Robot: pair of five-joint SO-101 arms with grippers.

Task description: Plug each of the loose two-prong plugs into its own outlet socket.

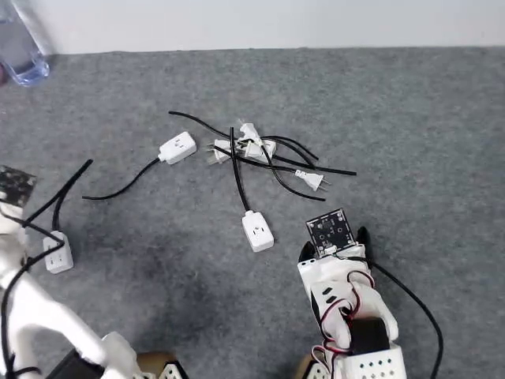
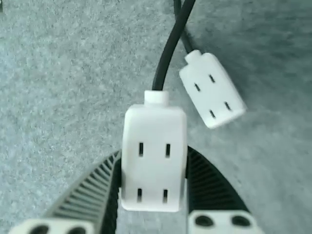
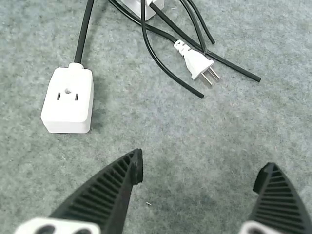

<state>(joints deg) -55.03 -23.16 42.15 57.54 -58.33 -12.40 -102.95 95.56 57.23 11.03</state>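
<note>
At the left side of the grey table [image 1: 410, 118] we see the left gripper [image 2: 153, 168] closed on a white socket [image 2: 153, 131]. Its two fingers [image 2: 97, 190] press on the long sides of the socket, and the black cord [image 2: 168, 53] of the socket runs away from the gripper. Just beside it is a second socket [image 2: 212, 90], tilted, which does not touch the fingers.

The right gripper [image 3: 195, 190] hangs over bare surface with its jaws fully open and holds nothing. Near it a single socket [image 3: 67, 100] lies flat with its face up. A loose two-prong plug [image 3: 197, 61] lies a little farther off, its prongs bare and plugged into nothing.

In the high view a heap of plugs and cords [image 1: 246, 146] sits in the middle of the table, and one more socket [image 1: 177, 148] lies just beside it, toward the left arm. We cannot tell how many plugs the heap has.
</note>
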